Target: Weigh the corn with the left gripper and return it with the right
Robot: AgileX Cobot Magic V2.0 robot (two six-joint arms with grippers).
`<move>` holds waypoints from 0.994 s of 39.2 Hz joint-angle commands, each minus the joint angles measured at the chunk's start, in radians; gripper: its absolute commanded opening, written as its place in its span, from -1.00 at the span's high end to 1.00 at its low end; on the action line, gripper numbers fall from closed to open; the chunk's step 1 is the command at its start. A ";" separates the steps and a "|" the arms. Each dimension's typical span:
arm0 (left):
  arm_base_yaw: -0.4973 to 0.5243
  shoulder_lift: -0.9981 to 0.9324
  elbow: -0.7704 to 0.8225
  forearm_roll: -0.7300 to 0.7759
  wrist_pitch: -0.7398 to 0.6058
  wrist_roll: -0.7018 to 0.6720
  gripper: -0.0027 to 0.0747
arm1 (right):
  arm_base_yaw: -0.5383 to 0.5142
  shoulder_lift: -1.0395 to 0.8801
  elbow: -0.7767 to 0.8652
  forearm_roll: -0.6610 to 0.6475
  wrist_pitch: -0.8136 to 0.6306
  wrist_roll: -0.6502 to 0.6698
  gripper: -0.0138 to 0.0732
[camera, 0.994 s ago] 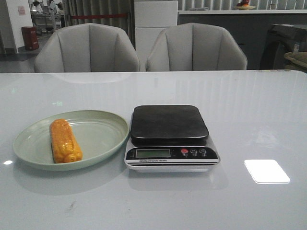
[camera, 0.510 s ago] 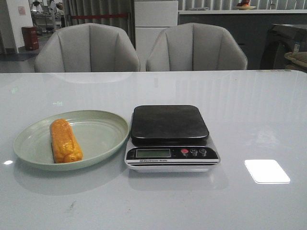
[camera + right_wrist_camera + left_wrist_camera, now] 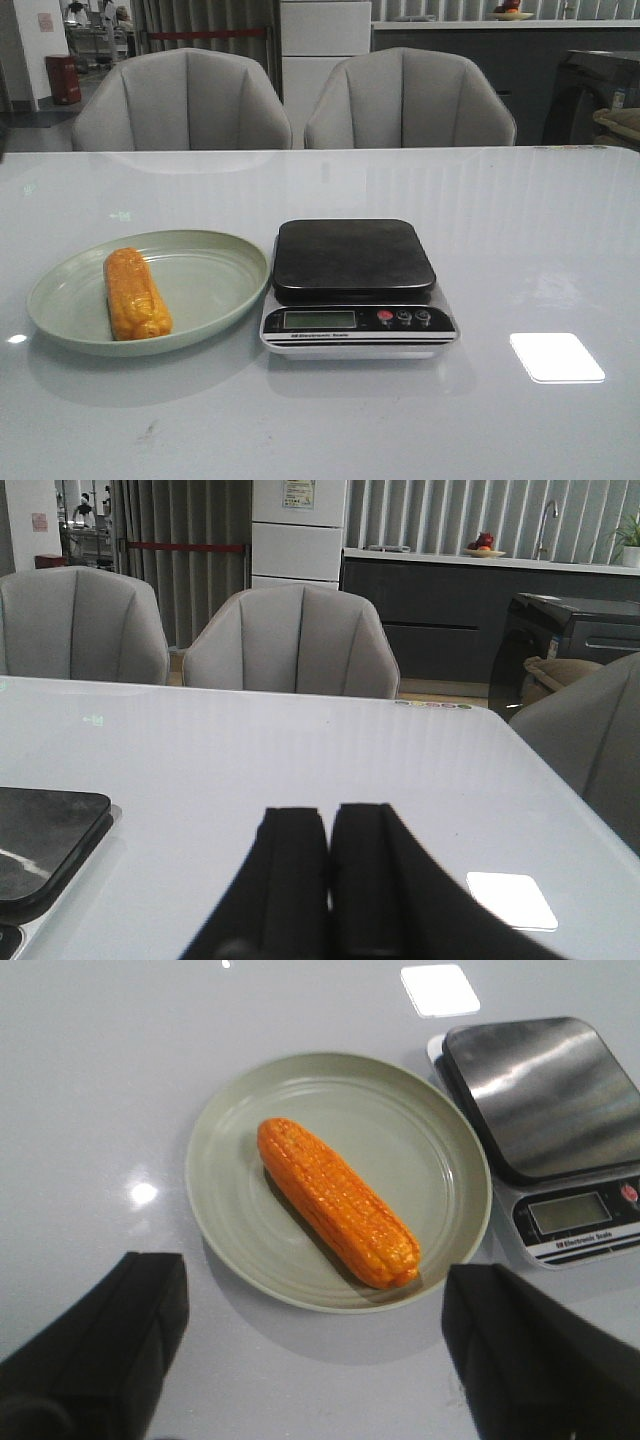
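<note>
The surface (image 3: 520, 230) is a glossy white tabletop that fills most of the front view; it carries a bright rectangular light reflection (image 3: 556, 357) at about 4 o'clock from the scale. Beyond the far edge of the surface stand two grey upholstered chairs, the left chair (image 3: 181, 100) and the right chair (image 3: 410, 98), side by side. Behind them the room shows a white cabinet (image 3: 324, 50), a dark counter (image 3: 470, 45) with a bowl of fruit (image 3: 511, 11) on top, and a red bin (image 3: 62, 79) at the far left. On the surface, a pale green plate (image 3: 210, 280) sits just beside the digital scale (image 3: 356, 288), at 9 o'clock from it. The scale has a dark, bare weighing platform, with a display and three buttons along its near edge. The corn (image 3: 136, 293) lies flat on the plate, on the plate's left half, with its long axis running near to far. The left gripper (image 3: 315, 1345) hangs high, off to the left of the plate, its two black fingers (image 3: 110, 1345) spread wide apart and holding nothing. The right gripper (image 3: 328, 875) is clenched, its fingers (image 3: 290, 880) pressed together out of the front view, on the near side, to the right of the scale.
</note>
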 commanded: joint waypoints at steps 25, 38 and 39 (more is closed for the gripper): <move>-0.029 0.580 -0.388 -0.097 0.070 -0.007 -0.56 | -0.004 -0.021 0.011 -0.009 -0.076 -0.008 0.33; -0.029 0.707 -0.463 -0.097 0.114 -0.010 -0.56 | -0.004 -0.021 0.011 -0.009 -0.076 -0.008 0.33; -0.029 0.718 -0.467 -0.097 0.116 -0.010 -0.56 | -0.004 -0.021 0.011 -0.009 -0.076 -0.008 0.33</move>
